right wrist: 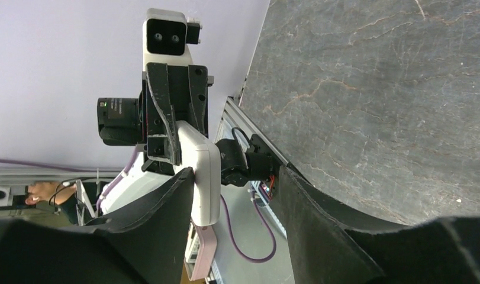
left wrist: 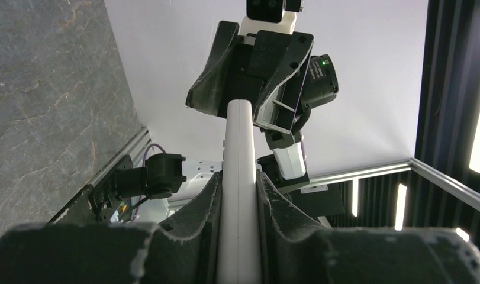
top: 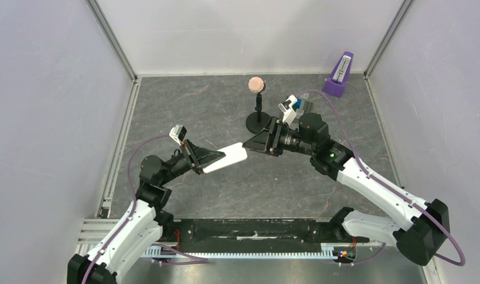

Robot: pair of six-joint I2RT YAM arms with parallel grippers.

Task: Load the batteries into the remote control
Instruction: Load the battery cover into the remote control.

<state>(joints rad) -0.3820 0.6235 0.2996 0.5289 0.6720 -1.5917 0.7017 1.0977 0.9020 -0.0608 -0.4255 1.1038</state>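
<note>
Left fingers (left wrist: 190, 231) squeeze the remote control (top: 225, 158); right fingers (right wrist: 157, 228) are wide apart at its tip. Pink ball (top: 256, 84), purple box (top: 341, 74) behind.

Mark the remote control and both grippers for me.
remote control (top: 230, 157): top external view, middle of white body.
left gripper (left wrist: 238, 180): left wrist view, between fingertips.
right gripper (right wrist: 236, 177): right wrist view, between fingertips.

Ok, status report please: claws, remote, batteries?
Left claw shut on remote, held off the table. Right claw open at its free end. Batteries not in view.
</note>
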